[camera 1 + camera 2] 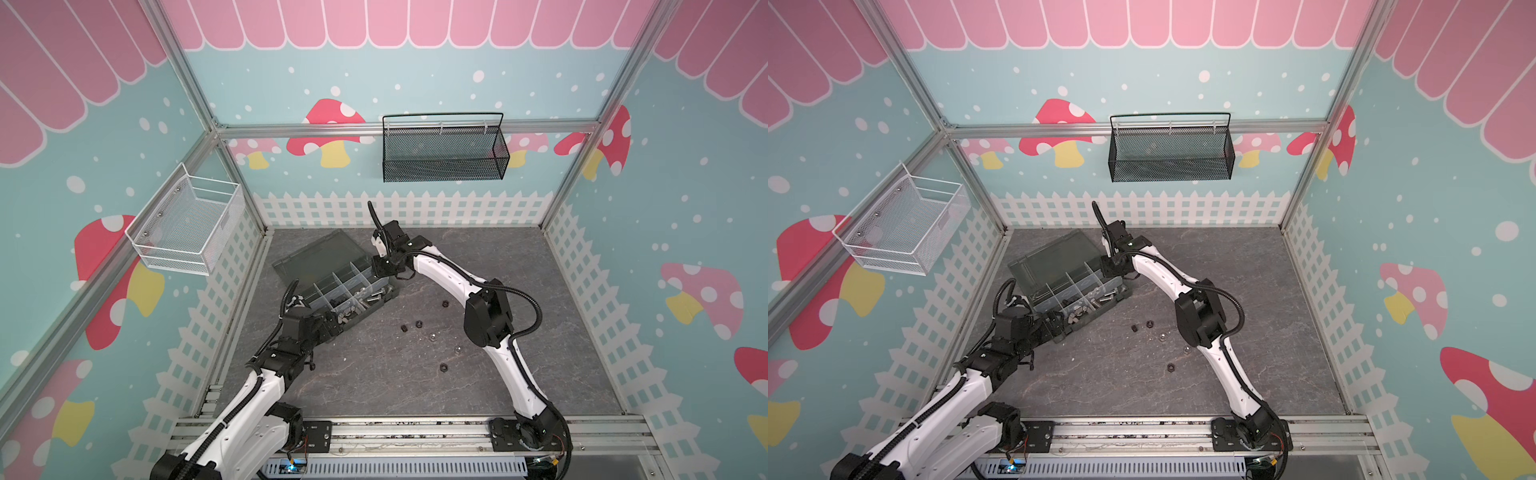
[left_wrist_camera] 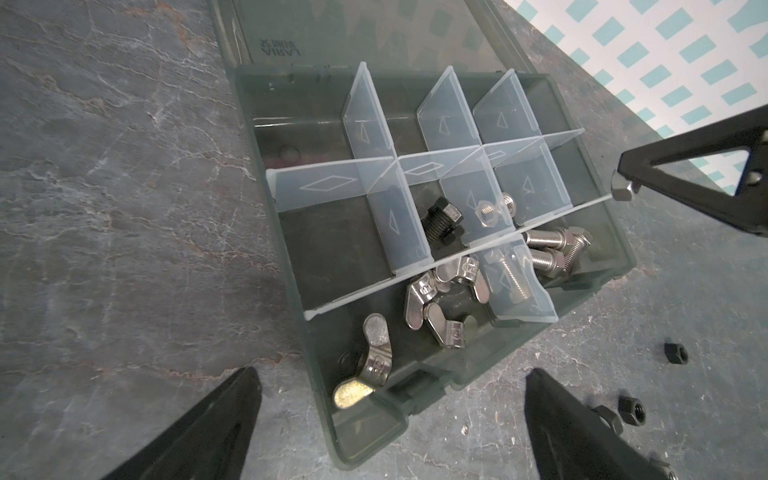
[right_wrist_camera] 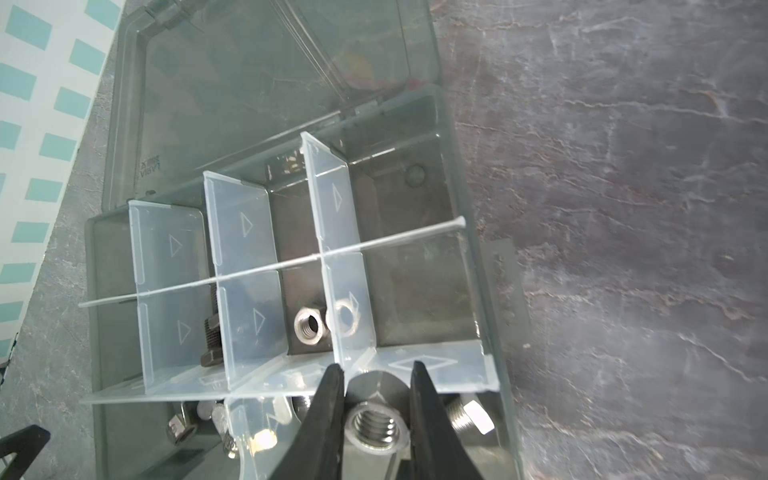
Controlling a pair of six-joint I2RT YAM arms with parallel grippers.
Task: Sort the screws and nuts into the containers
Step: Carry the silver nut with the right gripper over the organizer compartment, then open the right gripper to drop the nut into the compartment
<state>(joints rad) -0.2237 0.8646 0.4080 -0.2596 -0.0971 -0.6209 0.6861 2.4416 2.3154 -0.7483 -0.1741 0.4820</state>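
Note:
The dark grey organizer box (image 1: 384, 291) (image 1: 1121, 291) lies open at the table's back left, its containers parted by clear dividers (image 2: 374, 120). My right gripper (image 3: 376, 374) (image 1: 383, 271) hovers over the box's right end, shut on a silver hex nut (image 3: 376, 428) (image 2: 622, 190). One compartment holds another silver nut (image 3: 307, 326). Others hold wing nuts (image 2: 440, 307), silver screws (image 2: 548, 249) and a black screw (image 2: 440, 224). My left gripper (image 2: 392, 374) (image 1: 332, 326) stands open at the box's near left corner, holding nothing. Several loose nuts (image 1: 404, 328) (image 1: 1170, 367) lie on the table to the right of the box.
The box's lid (image 1: 316, 253) lies flat open behind it. A white wire basket (image 1: 187, 224) hangs on the left wall and a black mesh basket (image 1: 444, 149) on the back wall. Black nuts (image 2: 675, 353) sit near my left gripper's right finger.

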